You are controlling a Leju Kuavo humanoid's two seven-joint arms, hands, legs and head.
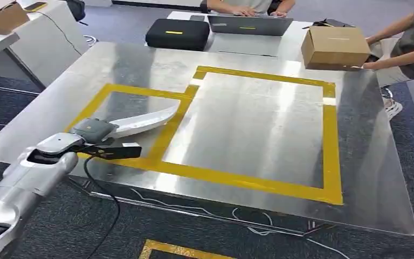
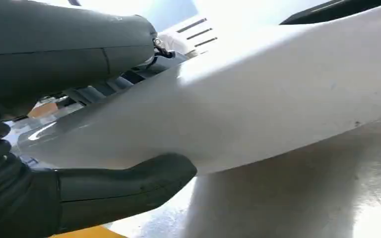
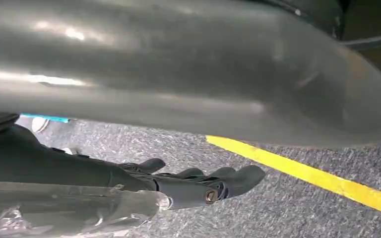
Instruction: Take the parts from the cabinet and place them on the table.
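Left robot hand (image 1: 94, 129) grips one end of a long white curved part (image 1: 140, 121), thumb under it and dark fingers (image 2: 69, 49) over it in the left wrist view. That part lies low over the metal bench (image 1: 259, 135), inside the smaller yellow-taped square (image 1: 135, 91); whether it touches the bench I cannot tell. Judging by this, the placing step is nearly done, and the next move calls for settling the part flat, releasing and drawing back. Near the part, the bench's front edge sits close behind the wrist, with open room beyond. Right robot hand (image 3: 203, 186) hangs over carpet with its fingers extended and nothing in them. Far from the part, a cardboard box (image 1: 336, 47) rests at the bench's far corner, a person's hand (image 1: 374, 65) on it.
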